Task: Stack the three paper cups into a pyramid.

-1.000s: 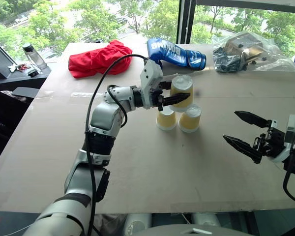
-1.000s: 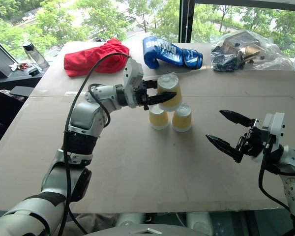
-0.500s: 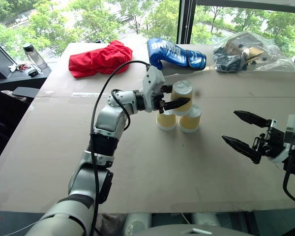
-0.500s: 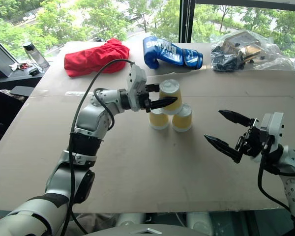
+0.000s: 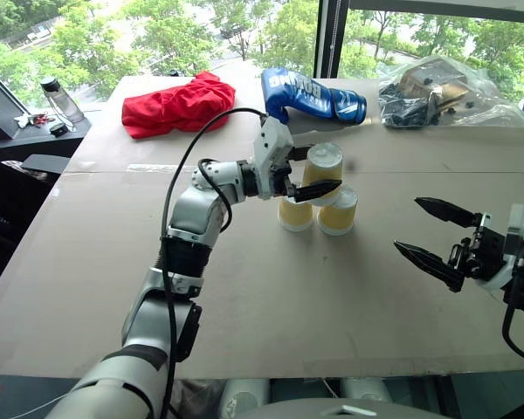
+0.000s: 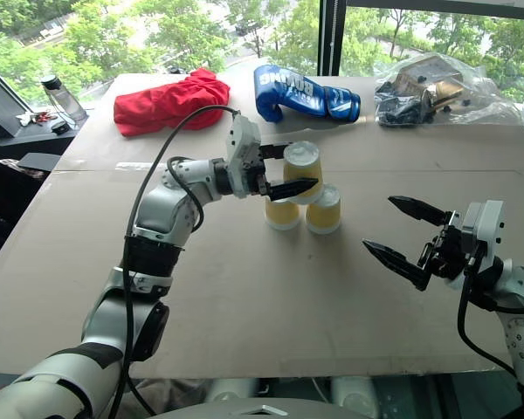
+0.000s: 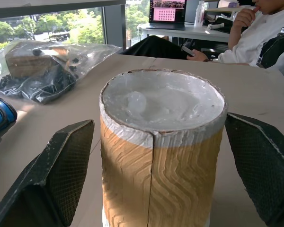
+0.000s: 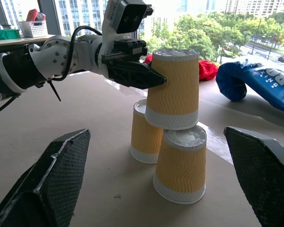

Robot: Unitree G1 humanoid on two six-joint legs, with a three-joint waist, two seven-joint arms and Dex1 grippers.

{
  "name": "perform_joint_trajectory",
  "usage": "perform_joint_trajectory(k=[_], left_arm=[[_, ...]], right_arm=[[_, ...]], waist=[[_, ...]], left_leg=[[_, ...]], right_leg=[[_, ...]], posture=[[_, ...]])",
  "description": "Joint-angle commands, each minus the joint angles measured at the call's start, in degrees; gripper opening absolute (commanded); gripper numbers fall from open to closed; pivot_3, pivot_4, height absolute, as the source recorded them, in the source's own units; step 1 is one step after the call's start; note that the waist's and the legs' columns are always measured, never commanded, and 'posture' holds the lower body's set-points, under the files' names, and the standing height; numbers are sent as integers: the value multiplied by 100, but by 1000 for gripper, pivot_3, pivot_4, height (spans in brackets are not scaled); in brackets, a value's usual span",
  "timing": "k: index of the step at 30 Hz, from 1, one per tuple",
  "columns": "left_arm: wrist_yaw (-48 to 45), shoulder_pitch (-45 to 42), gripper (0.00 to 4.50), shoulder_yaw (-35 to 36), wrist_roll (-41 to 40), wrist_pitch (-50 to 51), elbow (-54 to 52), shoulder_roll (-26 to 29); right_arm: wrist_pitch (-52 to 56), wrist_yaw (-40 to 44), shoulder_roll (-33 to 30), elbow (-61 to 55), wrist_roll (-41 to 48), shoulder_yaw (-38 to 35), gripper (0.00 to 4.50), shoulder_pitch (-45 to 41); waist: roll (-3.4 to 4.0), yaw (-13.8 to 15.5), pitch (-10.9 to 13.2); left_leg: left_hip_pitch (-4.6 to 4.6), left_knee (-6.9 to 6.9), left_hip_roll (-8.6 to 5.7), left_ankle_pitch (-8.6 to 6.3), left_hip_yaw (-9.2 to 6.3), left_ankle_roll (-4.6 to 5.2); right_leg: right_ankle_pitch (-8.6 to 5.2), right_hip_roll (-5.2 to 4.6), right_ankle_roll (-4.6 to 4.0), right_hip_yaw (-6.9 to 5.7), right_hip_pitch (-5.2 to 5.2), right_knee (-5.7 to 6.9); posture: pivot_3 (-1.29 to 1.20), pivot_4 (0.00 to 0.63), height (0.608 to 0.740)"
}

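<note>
Three paper cups stand upside down near the table's middle. Two of them, the left base cup and the right base cup, sit side by side on the table. The top cup rests across their bases. My left gripper is open around the top cup, and its fingers stand clear of the ribbed sides. My right gripper hangs open and empty to the right of the stack, well apart from it.
A red cloth, a blue boxing glove and a clear plastic bag of items lie along the table's far side. A bottle stands off the table's left. A person sits at another table beyond.
The left gripper lowered the top cup onto the two base cups and opened, letting it go. The right arm has not moved.
</note>
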Motion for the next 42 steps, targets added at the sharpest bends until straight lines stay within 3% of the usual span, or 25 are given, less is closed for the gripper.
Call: perform_joint_trajectory(k=[1, 17, 23, 25, 27, 31, 34, 38, 42], left_arm=[[-115, 19, 4472, 166, -270, 226, -553, 144], [323, 134, 4472, 711, -702, 770, -1501, 466], [606, 510, 4472, 1334, -1092, 867, -2304, 810], [712, 947, 4472, 1679, -1489, 1157, -2694, 950], [708, 1969, 4472, 1943, -1662, 1510, -3245, 1308], [841, 4442, 4472, 1856, -892, 1170, -4152, 1811], [1214, 5476, 4472, 1796, -695, 939, -4446, 1579], [1604, 6287, 4472, 1472, -154, 490, -4424, 1323], [1848, 6436, 4472, 1372, 93, 150, -4265, 1127]], right_arm=[[-64, 106, -34, -75, 135, -92, 4500, -85], [-67, 228, 34, 199, 85, 81, 4500, -350], [-26, 271, 10, 277, 107, 36, 4500, -353], [-28, 293, 15, 320, 100, 7, 4500, -288], [-156, 450, -42, 424, -93, 21, 4500, -110], [-569, 650, 45, 813, -536, 96, 4500, 298], [-914, 731, 173, 1155, -786, 115, 4500, 524], [-1180, 867, 235, 1546, -903, 74, 4500, 713], [-1352, 966, 237, 1756, -937, 54, 4500, 855]], waist=[[0, -7, 0], [1, -8, 0], [1, -22, -1], [2, -33, -1], [5, -73, -3], [6, -158, -3], [-3, -69, 2], [9, 12, -4], [7, 11, -3]], left_leg=[[0, 0, 0, 0, 0, 0], [1, 2, 4, 1, 1, -1], [1, 1, 9, 1, 0, -2], [2, 1, 13, 2, 0, -3], [3, -1, 17, 1, 0, -3], [12, -20, 18, 1, 8, -2], [9, -13, 17, -10, 2, 17], [46, -8, 7, -11, -2, 17], [85, -10, 6, -11, 7, 17]], right_leg=[[0, 0, 0, 1, 0, 0], [0, -1, 0, 1, 0, 2], [0, -1, 0, 1, 0, 2], [0, -2, 0, 3, 0, 1], [0, -4, 0, 3, 0, 2], [-1, -15, -1, 12, 1, -7], [-1, -23, -2, 12, 3, -2], [2, -42, -14, 17, 48, -7], [-11, -79, -38, 21, 86, -13]], posture=[[0, 150, 740], [0, 150, 740], [0, 150, 740], [0, 150, 740], [0, 150, 740], [0, 150, 740], [0, 150, 740], [0, 150, 740], [0, 150, 740]])
